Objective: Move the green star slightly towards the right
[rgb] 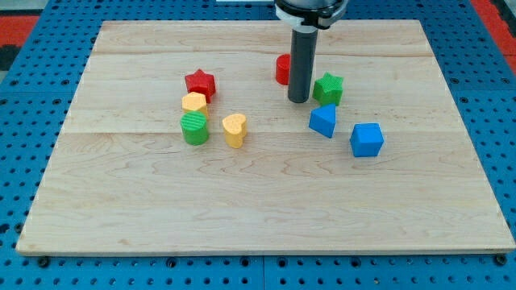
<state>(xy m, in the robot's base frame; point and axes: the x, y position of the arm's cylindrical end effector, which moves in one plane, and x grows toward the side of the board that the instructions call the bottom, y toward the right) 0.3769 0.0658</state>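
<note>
The green star [328, 88] is bumpy and bright. It sits on the wooden desk [266, 209], toward 1 o'clock from the middle. My tip [299, 101] stands just beside it at its 9 o'clock. The tool is only a rod, with no jaws. A blue block [322, 121] sits at the star's 6 o'clock.

No readable text, labels, brands, numbers or signs anywhere in view.

My tip [299, 100] just left of the green star [328, 88], red block [283, 69] behind
</note>
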